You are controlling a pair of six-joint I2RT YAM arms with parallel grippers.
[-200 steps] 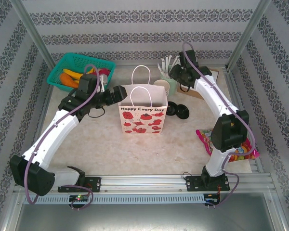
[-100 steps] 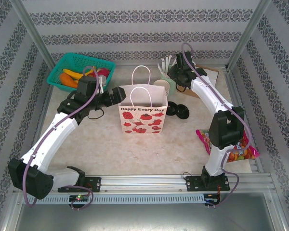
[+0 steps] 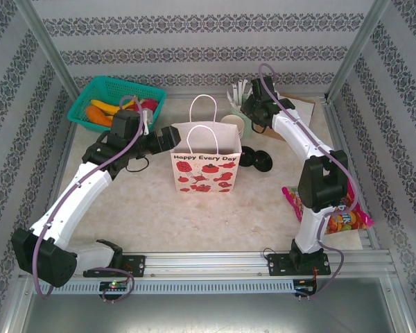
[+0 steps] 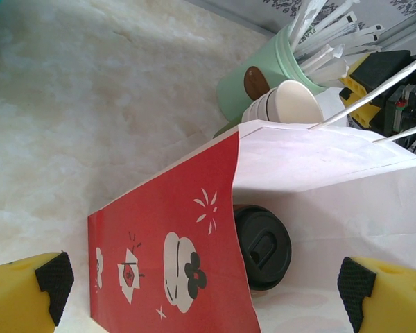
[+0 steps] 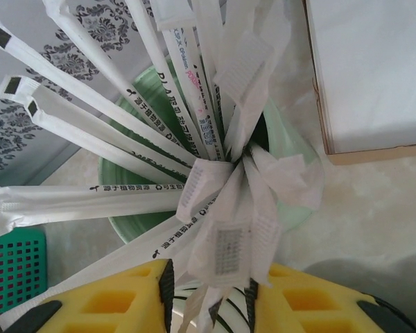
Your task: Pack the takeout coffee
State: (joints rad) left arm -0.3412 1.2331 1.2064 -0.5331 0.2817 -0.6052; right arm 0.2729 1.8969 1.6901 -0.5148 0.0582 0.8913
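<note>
While takeout coffee [image 4: 262, 248] stands upright, lid-up, left fingers [image 4: 28, 286] gape; right fingers [image 5: 118, 300]: grip unclear.

From above and behind, the top external view takes in the whole pale marbled table [image 3: 145, 208]. The left wrist view looks closely down into the red-and-white paper bag [image 4: 319, 173], the right wrist view onto the mint-green holder [image 5: 128, 220] of white sticks [image 5: 125, 196], which all three share.

White arm shells [image 3: 76, 198], black joint housings [image 3: 322, 184], lilac cables [image 3: 262, 69] alongside — yellow fingers [image 4: 14, 291], black foam pads [image 4: 55, 281]
</note>
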